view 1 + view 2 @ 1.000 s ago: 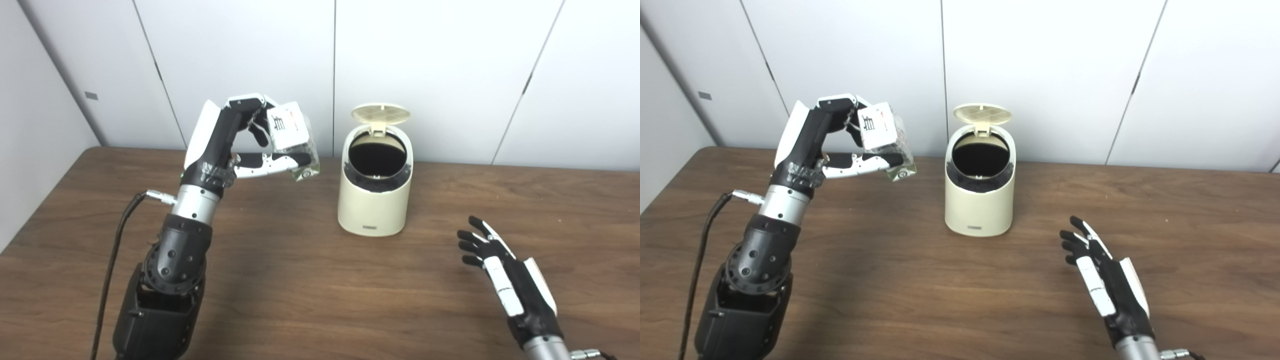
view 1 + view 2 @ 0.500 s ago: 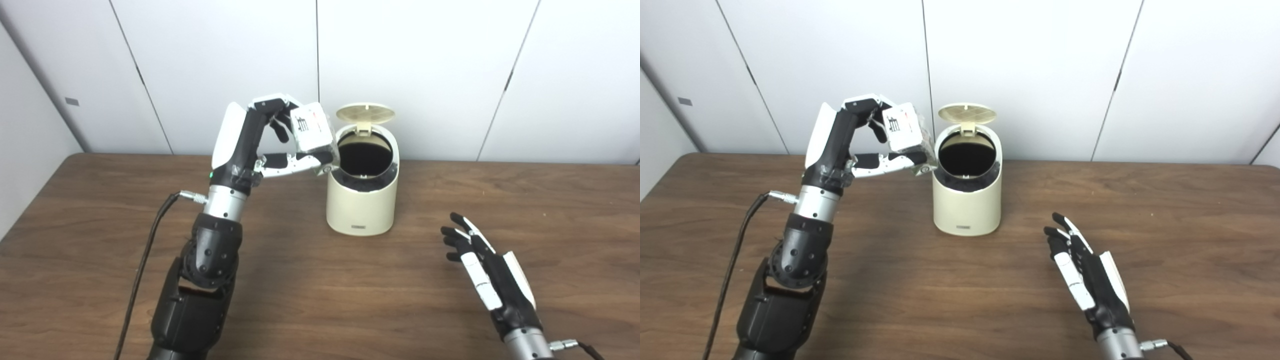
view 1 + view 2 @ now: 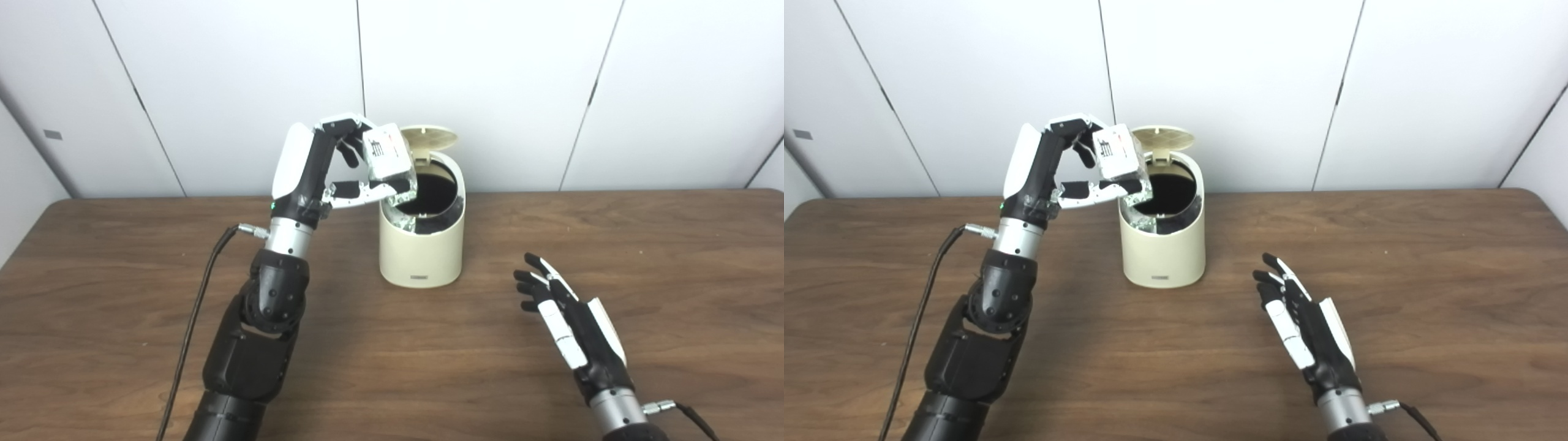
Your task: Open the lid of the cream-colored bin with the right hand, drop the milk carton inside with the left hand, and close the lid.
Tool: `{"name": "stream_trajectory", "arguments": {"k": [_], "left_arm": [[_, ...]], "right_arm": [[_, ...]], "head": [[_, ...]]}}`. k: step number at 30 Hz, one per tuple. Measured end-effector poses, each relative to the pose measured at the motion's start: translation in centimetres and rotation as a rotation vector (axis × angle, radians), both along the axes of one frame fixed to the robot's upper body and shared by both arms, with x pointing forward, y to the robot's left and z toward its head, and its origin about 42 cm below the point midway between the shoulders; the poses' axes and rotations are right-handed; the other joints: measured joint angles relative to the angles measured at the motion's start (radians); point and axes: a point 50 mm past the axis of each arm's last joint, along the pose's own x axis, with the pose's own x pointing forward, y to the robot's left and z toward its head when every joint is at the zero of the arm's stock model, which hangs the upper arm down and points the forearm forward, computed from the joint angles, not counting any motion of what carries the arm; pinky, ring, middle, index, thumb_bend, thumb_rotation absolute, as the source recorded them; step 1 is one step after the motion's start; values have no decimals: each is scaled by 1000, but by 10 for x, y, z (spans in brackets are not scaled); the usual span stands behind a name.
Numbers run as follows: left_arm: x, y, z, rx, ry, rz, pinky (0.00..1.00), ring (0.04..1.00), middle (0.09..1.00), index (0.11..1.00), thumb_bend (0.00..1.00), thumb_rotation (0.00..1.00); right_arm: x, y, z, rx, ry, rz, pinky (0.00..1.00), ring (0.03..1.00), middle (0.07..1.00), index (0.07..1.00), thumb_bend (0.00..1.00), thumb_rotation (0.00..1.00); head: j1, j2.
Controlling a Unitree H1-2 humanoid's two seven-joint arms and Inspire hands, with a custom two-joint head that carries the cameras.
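Cream-colored bin (image 3: 420, 257) stands upright on the brown wooden table (image 3: 392, 380), near the table's far edge and roughly central between the two arms. Its lid (image 3: 432, 136) is raised, hinged at the back and tilted up toward the white panelled wall (image 3: 490, 92), leaving the dark round opening exposed; a black inner rim shows just below the mouth. Left hand (image 3: 334, 171) is lifted off the table and held at the bin's upper left rim, fingers above and thumb below clamped on the milk carton (image 3: 388, 160). The carton is white with dark print and a red mark on its upward-facing panel, and it sits tilted, its lower end over the left part of the opening and at or just past the rim; whether it touches the rim cannot be told from either view. A black cable (image 3: 196, 306) runs from the left wrist down toward the picture's bottom edge. Right hand (image 3: 566, 318) rests low over the table to the right of and in front of the bin, well apart from it, fingers spread and extended, holding nothing, fingertips directed toward the bin.
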Motion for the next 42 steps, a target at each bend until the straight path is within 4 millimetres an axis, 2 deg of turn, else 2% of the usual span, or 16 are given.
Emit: {"name": "stream_trajectory", "arguments": {"k": [32,42], "left_arm": [[-4,-20,-3,20,-16,-31,360,456,497,473,478,0],[5,-16,-21,3,-15,18,372,452,498,472,478,0]], "right_arm": [[0,0,0,-27,-3,-10,744,827,844,913,512,1000],[1,-1,-4,-25,11,-12,737,817,838,912,521,1000]], "head": [[25,8],[31,12]]}}
